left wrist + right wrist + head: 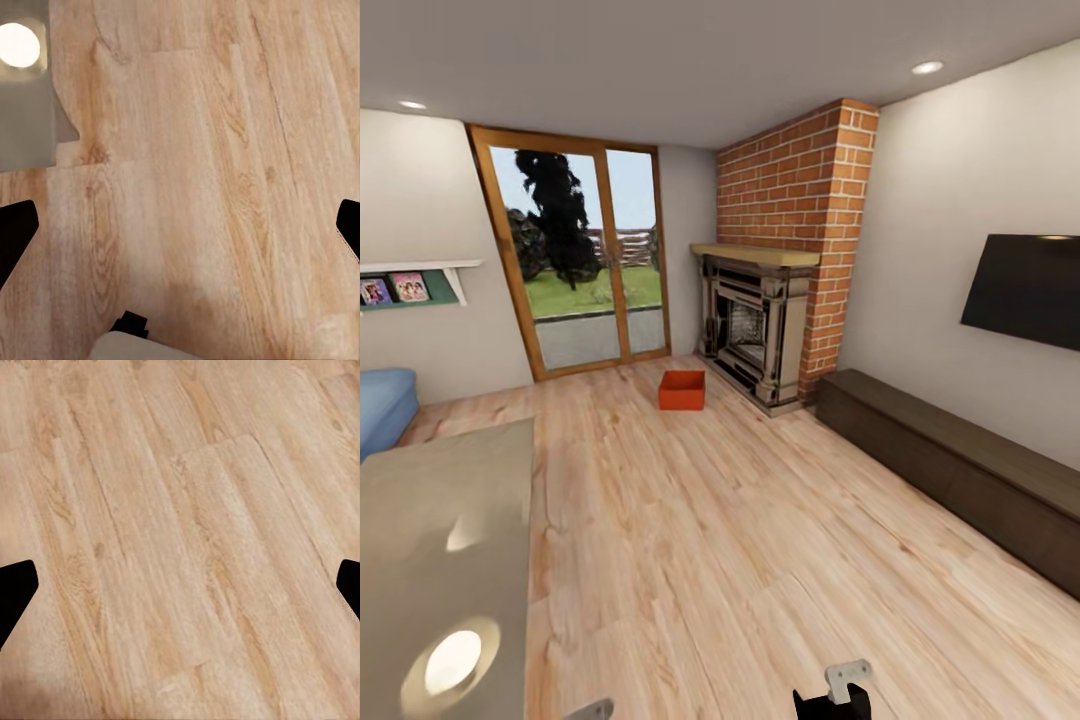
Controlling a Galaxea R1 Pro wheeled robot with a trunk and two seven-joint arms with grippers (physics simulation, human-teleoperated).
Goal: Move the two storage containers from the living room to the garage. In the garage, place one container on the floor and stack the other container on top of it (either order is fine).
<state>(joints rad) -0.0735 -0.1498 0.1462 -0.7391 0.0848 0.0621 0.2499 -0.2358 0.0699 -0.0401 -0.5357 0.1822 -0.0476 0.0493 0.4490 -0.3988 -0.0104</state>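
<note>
I am in the living room, over light wood-plank flooring (740, 540). One orange-red storage container (682, 390) sits open-topped on the planks far ahead, just left of the stone fireplace (755, 335) and in front of the glass doors (585, 260). My left gripper (181, 229) hangs open over bare planks, its black fingertips (15, 232) wide apart with nothing between them. My right gripper (180, 592) is likewise open and empty above the planks. Both are far from the container. The garage is out of view.
A grey glossy flat surface (440, 560) reflecting a ceiling light fills the near left, with a blue sofa (382, 405) behind it. A long dark low cabinet (960, 470) runs along the right wall under a black screen (1025, 290). Open planks lead to the container.
</note>
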